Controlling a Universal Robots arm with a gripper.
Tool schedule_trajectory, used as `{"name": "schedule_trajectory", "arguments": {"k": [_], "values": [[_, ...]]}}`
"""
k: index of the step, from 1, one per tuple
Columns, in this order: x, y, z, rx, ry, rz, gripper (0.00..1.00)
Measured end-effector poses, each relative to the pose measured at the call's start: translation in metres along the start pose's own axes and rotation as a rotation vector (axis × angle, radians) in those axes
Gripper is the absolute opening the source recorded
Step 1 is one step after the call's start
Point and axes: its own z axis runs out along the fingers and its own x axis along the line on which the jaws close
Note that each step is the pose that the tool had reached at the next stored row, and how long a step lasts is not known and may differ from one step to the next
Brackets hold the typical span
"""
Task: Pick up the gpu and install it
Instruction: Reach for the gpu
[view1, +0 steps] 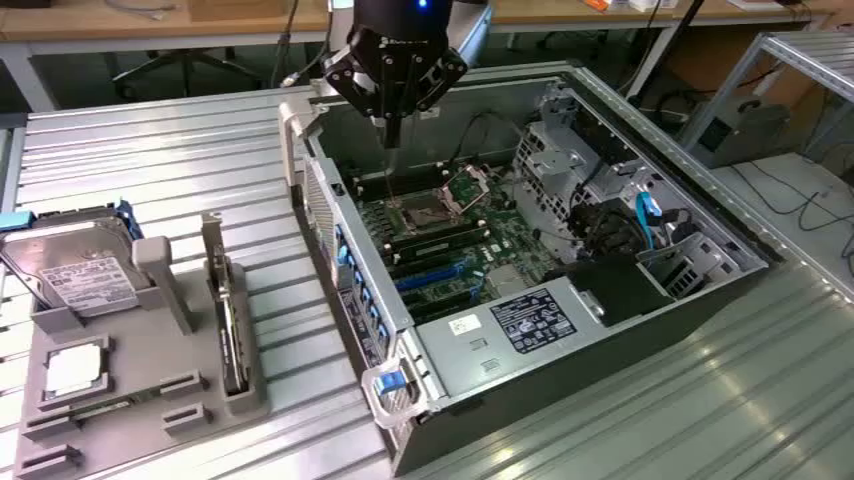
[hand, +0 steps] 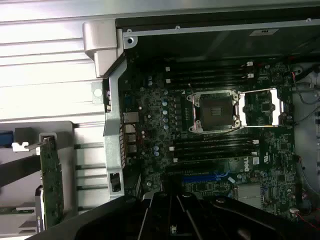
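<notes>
a robotics lab or electronics workshop, by the look of it: an opened computer tower (view1: 607, 330) lies on its side on a ribbed metal table (view1: 160, 160), motherboard (hand: 210, 150) bared, below a robot arm's claw (view1: 391, 142). a grey tray (view1: 120, 400) alongside holds loose parts (a hard drive (view1: 80, 275) among them). wooden desks (view1: 80, 25), trailing cables (view1: 787, 190) and an aluminium frame (view1: 801, 50) stand around.

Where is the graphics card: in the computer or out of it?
Out. The graphics card stands on edge in the grey tray beside the computer; the blue slot inside is bare.
</notes>
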Motion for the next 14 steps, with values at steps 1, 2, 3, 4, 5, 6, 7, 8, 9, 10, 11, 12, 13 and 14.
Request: {"name": "schedule_trajectory", "arguments": {"k": [1,2,3,4,5,6,7,8,9,10,11,12,13,14], "values": [[0.0000,0.0000,0.0000,0.0000,0.0000,0.000,0.11],[0.0000,0.0000,0.0000,0.0000,0.0000,0.000,0.11],[0.0000,0.0000,0.0000,-0.0001,0.0000,0.000,0.11],[0.0000,0.0000,0.0000,0.0000,0.0000,0.000,0.11],[0.0000,0.0000,0.0000,0.0000,0.0000,0.000,0.11],[0.0000,0.0000,0.0000,0.0000,0.0000,0.000,0.11],[0.0000,0.0000,0.0000,0.0001,0.0000,0.000,0.11],[0.0000,0.0000,0.0000,0.0000,0.0000,0.000,0.11],[0.0000,0.0000,0.0000,0.0000,0.0000,0.000,0.11],[0.0000,0.0000,0.0000,0.0000,0.0000,0.000,0.11],[0.0000,0.0000,0.0000,0.0000,0.0000,0.000,0.11],[0.0000,0.0000,0.0000,0.0000,0.0000,0.000,0.11],[0.0000,0.0000,0.0000,0.0000,-0.0001,0.000,0.11],[0.0009,-0.0001,0.0000,-0.0001,-0.0001,0.000,0.11]]}}
